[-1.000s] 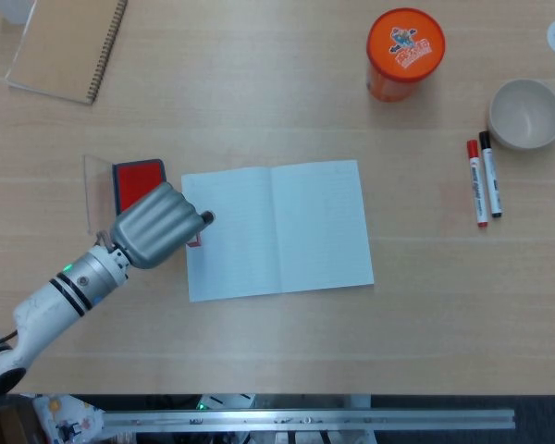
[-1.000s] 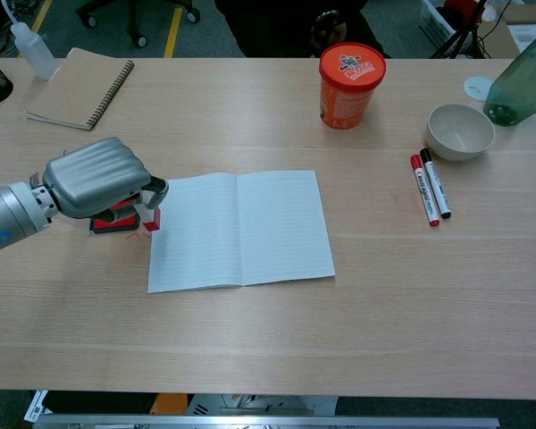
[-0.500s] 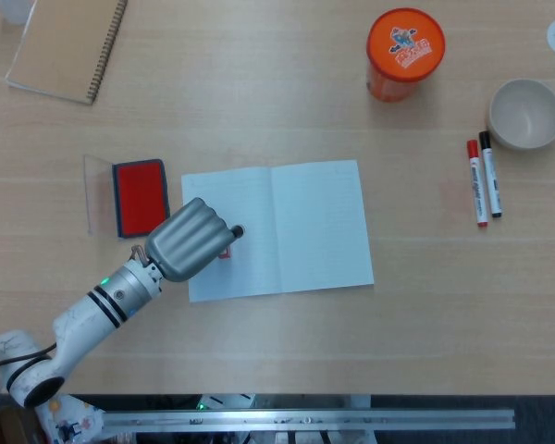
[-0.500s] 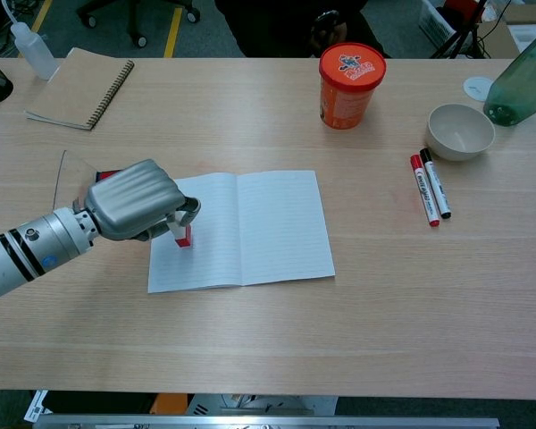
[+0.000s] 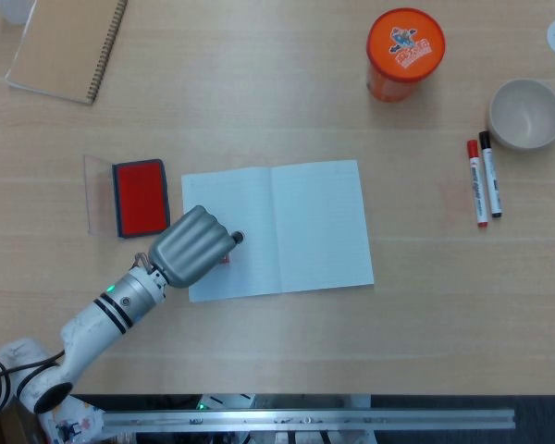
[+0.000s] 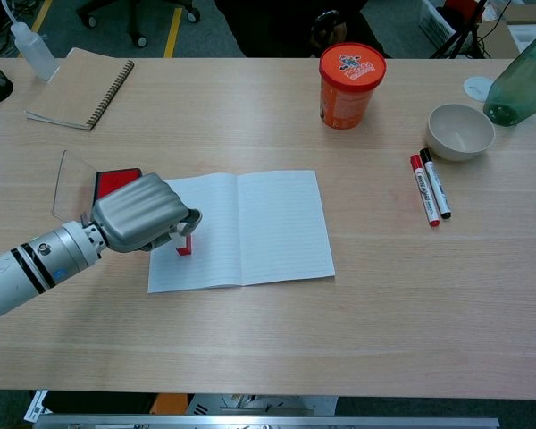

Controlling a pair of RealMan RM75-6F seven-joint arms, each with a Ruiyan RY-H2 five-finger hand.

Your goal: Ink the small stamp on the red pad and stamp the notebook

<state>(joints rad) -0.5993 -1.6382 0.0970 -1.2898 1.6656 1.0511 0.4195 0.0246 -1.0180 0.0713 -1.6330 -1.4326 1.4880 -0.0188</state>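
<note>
Stamp [image 6: 184, 245] stands upright, long axis vertical, on the notebook's [image 6: 268, 223] left page near its outer edge; we see our left hand [image 6: 143, 213] grasping its top. Whether its foot presses the paper, we cannot tell. Red pad [image 6: 113, 180] lies just left; bare table [image 6: 277, 331] spreads around.

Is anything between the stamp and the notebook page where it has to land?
Nothing visible. The left hand holds the small stamp upright on the left page of the open notebook; its base looks to be on the paper, and that page is otherwise bare.
</note>
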